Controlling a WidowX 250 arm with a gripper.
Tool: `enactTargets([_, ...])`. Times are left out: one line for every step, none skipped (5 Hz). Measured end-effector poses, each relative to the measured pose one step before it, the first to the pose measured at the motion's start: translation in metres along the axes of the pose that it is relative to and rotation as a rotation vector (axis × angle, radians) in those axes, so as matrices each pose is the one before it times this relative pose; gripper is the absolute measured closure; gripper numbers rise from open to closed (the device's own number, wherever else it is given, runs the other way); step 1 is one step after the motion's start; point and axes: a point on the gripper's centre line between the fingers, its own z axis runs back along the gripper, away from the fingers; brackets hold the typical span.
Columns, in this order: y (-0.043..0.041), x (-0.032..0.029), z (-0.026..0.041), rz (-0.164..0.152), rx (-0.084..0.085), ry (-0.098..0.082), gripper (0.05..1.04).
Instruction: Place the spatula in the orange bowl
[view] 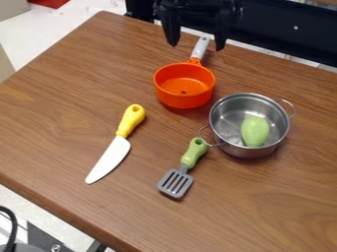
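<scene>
Spatula (188,161) lies on tabletop (52,118), well apart from hand (197,47), toward the camera. Hand's at the view's top edge, fingers spread. Orange pan (184,86) sits between them.

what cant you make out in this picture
All in the camera view:
- upper part of the hand: cut off by the top edge
- pot floor under the green toy: hidden by the toy
- whether the spatula touches the pot's wire handle: too small to tell
- rest of the red object: cut off by the top edge
- rest of the black cable: cut off by the left edge
</scene>
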Motion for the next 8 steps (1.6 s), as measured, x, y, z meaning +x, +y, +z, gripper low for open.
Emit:
enactTargets([0.00075,-0.00465,-0.01143,0.0005,0.0069,0.0362,0.086])
enactTargets([0.00384,-0.01336,-0.00665,-0.0206,-0.0301,0.0032,0.086])
enactTargets([0.00172,-0.01693,0.00717,-0.0982,-0.0481,0.0373,0.086])
enactTargets([0.00004,-0.01847,-0.00216,-0.0789,-0.0116,0.01,0.086])
enactTargets([-0.00776,-0.01669,-0.0124,-0.1098,0.0083,0.0256,0.086])
enactTargets([-0.00658,-0.01189,-0.00922,-0.0723,0.0137,-0.0362,0.086])
enactTargets([-0.00665,-0.00378,-0.01088,-0.0358,-0.0085,-0.0182,0.086])
enactTargets([-0.00562,-0.0003,-0.00843,0.022,0.0153,-0.0259,0.086])
